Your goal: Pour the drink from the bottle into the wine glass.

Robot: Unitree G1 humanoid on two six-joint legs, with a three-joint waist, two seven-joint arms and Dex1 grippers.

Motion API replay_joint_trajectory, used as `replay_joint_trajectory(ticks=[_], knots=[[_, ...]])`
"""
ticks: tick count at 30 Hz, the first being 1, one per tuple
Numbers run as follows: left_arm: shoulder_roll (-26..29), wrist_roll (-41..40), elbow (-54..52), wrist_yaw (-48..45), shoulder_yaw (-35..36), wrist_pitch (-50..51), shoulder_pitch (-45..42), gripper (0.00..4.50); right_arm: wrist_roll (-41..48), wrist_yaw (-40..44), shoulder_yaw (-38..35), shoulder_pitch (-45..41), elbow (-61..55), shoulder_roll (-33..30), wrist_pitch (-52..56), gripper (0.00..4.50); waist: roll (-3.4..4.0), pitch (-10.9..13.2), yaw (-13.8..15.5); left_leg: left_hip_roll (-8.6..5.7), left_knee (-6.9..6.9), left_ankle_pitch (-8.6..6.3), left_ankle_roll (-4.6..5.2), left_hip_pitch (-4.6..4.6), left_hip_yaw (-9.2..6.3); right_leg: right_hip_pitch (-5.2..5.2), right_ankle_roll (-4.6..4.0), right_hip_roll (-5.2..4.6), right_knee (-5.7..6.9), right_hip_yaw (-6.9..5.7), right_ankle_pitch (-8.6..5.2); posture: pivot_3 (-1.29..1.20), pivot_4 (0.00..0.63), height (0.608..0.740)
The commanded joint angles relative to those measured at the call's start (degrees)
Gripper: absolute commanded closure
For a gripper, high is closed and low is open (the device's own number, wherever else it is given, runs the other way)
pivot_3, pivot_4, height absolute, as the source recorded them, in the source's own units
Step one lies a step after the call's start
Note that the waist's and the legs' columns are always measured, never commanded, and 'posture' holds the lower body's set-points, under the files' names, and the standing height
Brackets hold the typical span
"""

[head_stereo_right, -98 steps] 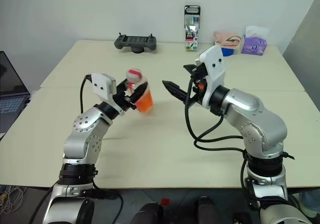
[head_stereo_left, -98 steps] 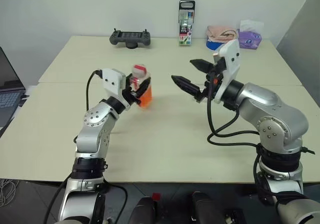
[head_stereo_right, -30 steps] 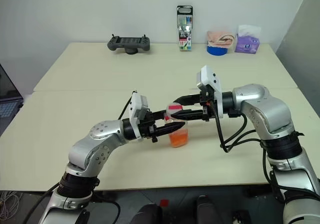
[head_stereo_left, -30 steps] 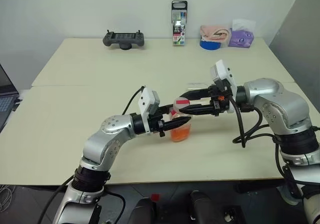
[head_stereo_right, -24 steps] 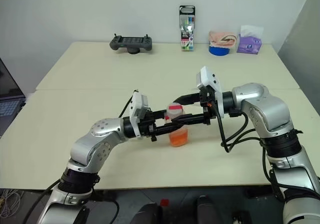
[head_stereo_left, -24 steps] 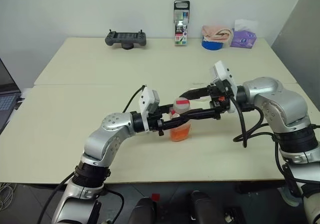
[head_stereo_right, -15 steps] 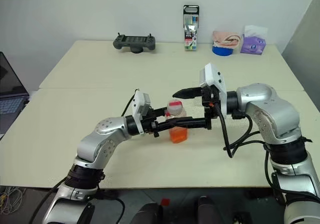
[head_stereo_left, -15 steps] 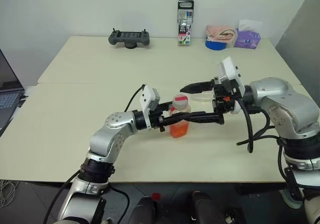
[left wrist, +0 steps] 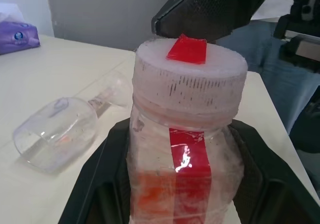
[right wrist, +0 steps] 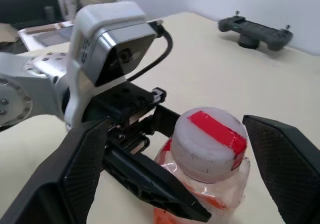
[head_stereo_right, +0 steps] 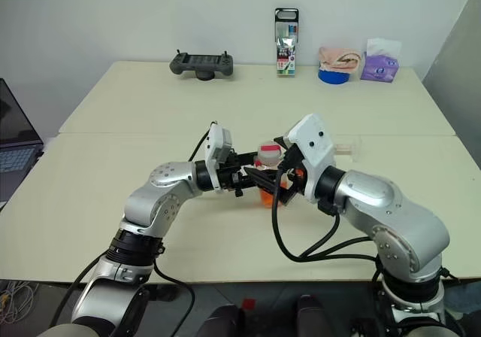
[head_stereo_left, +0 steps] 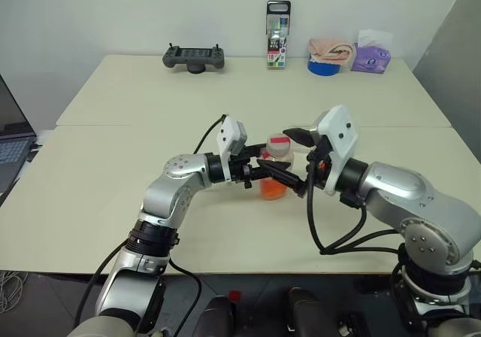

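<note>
left gripper [head_stereo_left: 259, 173] clamps bottle [head_stereo_left: 276, 168] upright mid-table | right gripper [right wrist: 185, 149] has sprung wide, fingers flanking cap [right wrist: 210, 136] | cap still on | glass [left wrist: 60, 129] lies tipped beside | uncapping looks next

Bottle [head_stereo_left: 277, 164] in left pincer [head_stereo_left: 272, 171]

Bright, even room light falls from overhead, leaving only soft shadows under the arms on the table [head_stereo_left: 113, 201]. Head views are sharp. Up close, the bottle [left wrist: 187, 134] shows small glints and the background behind it goes soft.
</note>
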Motion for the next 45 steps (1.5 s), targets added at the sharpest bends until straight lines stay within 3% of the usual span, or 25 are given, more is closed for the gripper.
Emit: replay_joint_trajectory(ticks=[1,10,17,19,23,25,27,29,31,35,38,41,45], knots=[[-1.03,-0.25,-0.73,-0.89,0.39,-1.98,-1.72,2.37,-1.67,-6.72,-1.7,-0.03,-3.55,3.52,2.26,0.0,0.0,0.0,0.0,0.0,0.0,0.0,0.0,0.0,-0.01,-0.01,0.0,0.0,0.01,0.0,0.0,0.0,0.15,0.74],[-1.68,0.85,0.52,-1.17,0.68,-3.51,-1.62,2.37,-5.32,-14.3,0.56,-1.29,-6.55,6.62,8.42,0.0,0.01,0.0,-0.09,0.01,-0.02,0.0,0.0,0.01,-0.01,-0.01,0.0,0.03,0.02,0.0,0.0,0.0,0.15,0.74],[-1.29,0.9,-0.17,-1.34,0.98,-3.21,-1.27,2.37,-6.14,-15.25,3.28,-0.85,-6.47,7.51,10.84,2.39,0.01,-0.01,-0.2,0.02,-0.02,0.0,0.01,0.01,-0.03,-0.01,0.0,0.05,0.03,-0.02,0.0,0.0,0.15,0.74],[-1.09,0.95,-0.09,-1.33,1.19,-3.21,-1.46,2.37,-7.12,-15.6,2.97,-1.59,-5.87,7.29,9.4,2.67,0.01,-0.01,-0.2,0.02,-0.01,0.0,0.01,0.01,-0.03,0.0,0.0,0.05,0.03,-0.01,0.0,0.0,0.15,0.74],[-0.8,0.87,-0.4,-1.25,1.38,-2.99,-1.57,2.37,-8.14,-14.39,0.74,-3.2,-4.14,5.65,5.94,2.67,0.01,0.0,-0.21,0.02,-0.01,0.0,0.01,0.02,-0.03,-0.01,0.03,0.05,0.04,-0.02,-0.02,0.0,0.15,0.74],[-0.48,0.81,-1.27,-1.16,1.35,-2.48,-1.42,2.37,-6.96,-10.13,-0.55,-2.96,-3.14,1.58,3.54,2.67,0.01,-0.01,-0.21,0.02,-0.01,0.0,0.01,0.02,-0.04,0.0,0.04,0.06,0.04,-0.03,-0.02,0.0,0.15,0.74],[0.01,-0.06,-2.9,-1.32,1.37,-0.94,-1.42,2.37,-1.7,-0.47,-5.62,-1.52,-1.32,-3.5,-0.49,2.67,0.01,0.0,-0.14,0.01,-0.02,0.0,0.02,0.01,-0.03,0.03,0.06,0.05,-0.02,-0.03,-0.03,0.0,0.15,0.74],[0.77,-1.11,-5.08,-1.55,1.44,0.91,-1.05,2.37,9.15,16.61,-11.5,-0.65,2.98,-8.89,-5.89,2.67,-0.03,0.02,-0.09,-0.03,-0.02,-0.01,0.03,-0.01,-0.01,0.05,0.06,0.02,-0.09,-0.03,-0.03,0.0,0.15,0.74],[1.41,-2.2,-7.56,-1.18,1.67,3.31,-0.39,2.37,15.67,34.55,-12.25,-0.41,7.86,-16.3,-10.89,2.67,-0.03,0.03,-0.1,-0.06,-0.02,-0.02,0.06,-0.03,0.02,0.08,0.06,0.01,-0.17,-0.02,-0.01,0.0,0.15,0.74],[2.54,-3.96,-12.71,-0.59,1.02,6.95,1.67,2.37,7.36,48.03,-2.5,-7.9,22.82,-23.56,-22.67,2.67,0.0,0.04,-1.01,0.05,-0.04,-0.07,0.15,0.19,0.13,0.2,0.17,0.06,-0.13,0.01,-0.08,0.0,0.15,0.74],[3.23,-4.53,-14.35,-0.59,0.53,8.01,2.65,2.37,2.82,53.18,3.62,-11.57,29.21,-25.53,-28.0,2.67,0.0,0.04,-1.46,0.23,-0.04,-0.07,0.16,0.33,0.11,0.22,0.32,0.29,0.01,0.01,-0.18,0.0,0.15,0.74],[3.07,-3.93,-14.05,-0.2,0.25,7.35,2.6,2.38,3.12,58.8,6.26,-15.81,33.82,-26.04,-29.06,1.7,0.02,0.07,-1.31,0.31,0.0,-0.05,0.15,0.31,0.0,0.23,0.24,0.41,0.06,-0.04,-0.13,0.0,0.15,0.74],[2.45,-2.75,-12.23,0.08,-0.21,5.75,1.26,2.38,2.02,60.07,5.65,-17.93,36.84,-25.66,-31.85,0.23,0.02,0.07,-0.87,0.26,0.04,-0.05,0.14,0.26,0.01,0.24,0.21,0.35,-0.04,0.0,-0.11,0.0,0.15,0.74]])
